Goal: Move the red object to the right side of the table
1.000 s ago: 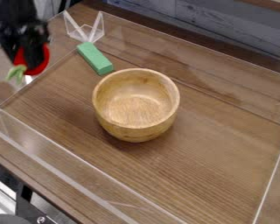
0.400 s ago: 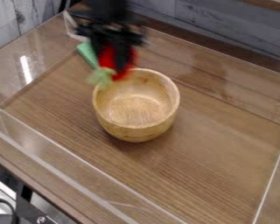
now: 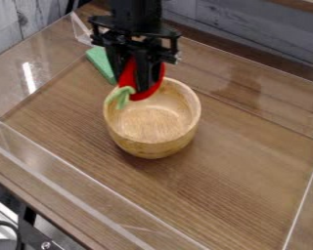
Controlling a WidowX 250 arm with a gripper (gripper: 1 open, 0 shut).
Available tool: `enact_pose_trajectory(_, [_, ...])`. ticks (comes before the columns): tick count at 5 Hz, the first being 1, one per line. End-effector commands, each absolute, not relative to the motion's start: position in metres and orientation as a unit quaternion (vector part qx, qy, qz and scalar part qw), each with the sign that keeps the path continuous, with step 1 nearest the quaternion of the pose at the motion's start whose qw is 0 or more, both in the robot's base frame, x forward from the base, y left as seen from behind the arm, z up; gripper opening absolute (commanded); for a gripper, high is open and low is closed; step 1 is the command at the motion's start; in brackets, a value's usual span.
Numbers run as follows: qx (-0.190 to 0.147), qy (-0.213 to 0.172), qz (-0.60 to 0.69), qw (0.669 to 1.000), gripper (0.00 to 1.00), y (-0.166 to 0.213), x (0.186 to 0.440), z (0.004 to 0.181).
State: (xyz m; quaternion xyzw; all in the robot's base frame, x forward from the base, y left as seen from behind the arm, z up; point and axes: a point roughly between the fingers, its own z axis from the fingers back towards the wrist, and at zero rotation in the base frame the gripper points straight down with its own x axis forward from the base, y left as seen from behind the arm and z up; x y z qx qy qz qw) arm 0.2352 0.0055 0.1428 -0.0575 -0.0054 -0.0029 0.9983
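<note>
One black robot gripper [image 3: 141, 80] is present, its fingers pinched onto the small oval bright-red toy fruit with a pale green leafy end [image 3: 140, 88]. The fruit hangs clear of the brown wood-grain table [image 3: 238, 186], above the far-left rim of the round light wooden bowl [image 3: 153, 117]. A second ago gripper and fruit were well to the left of the bowl, by the clear acrylic wall; they have since crossed over the green rectangular block [image 3: 101, 63], which lies just beyond the bowl's left side and is now partly hidden. Judgement: the carry is under way but incomplete. The open tabletop to the right of the bowl remains to be reached, and the bowl lies under the path.
</note>
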Motion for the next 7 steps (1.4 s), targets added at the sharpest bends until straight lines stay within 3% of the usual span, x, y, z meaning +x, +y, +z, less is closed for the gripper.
enact_pose_trajectory(1, [-0.054,-0.020,0.004,0.998,0.00,-0.016,0.225,0.152])
enact_pose_trajectory(3, [-0.049,-0.013,0.015,0.999,0.00,-0.068,0.214,0.138])
enact_pose_trajectory(4, [-0.049,-0.011,0.025,0.998,0.00,-0.075,0.209,0.129])
enact_pose_trajectory(6, [-0.052,-0.008,0.066,0.996,0.00,-0.088,0.207,0.084])
enact_pose_trajectory(7, [-0.051,-0.005,0.037,0.998,0.00,-0.080,0.219,0.065])
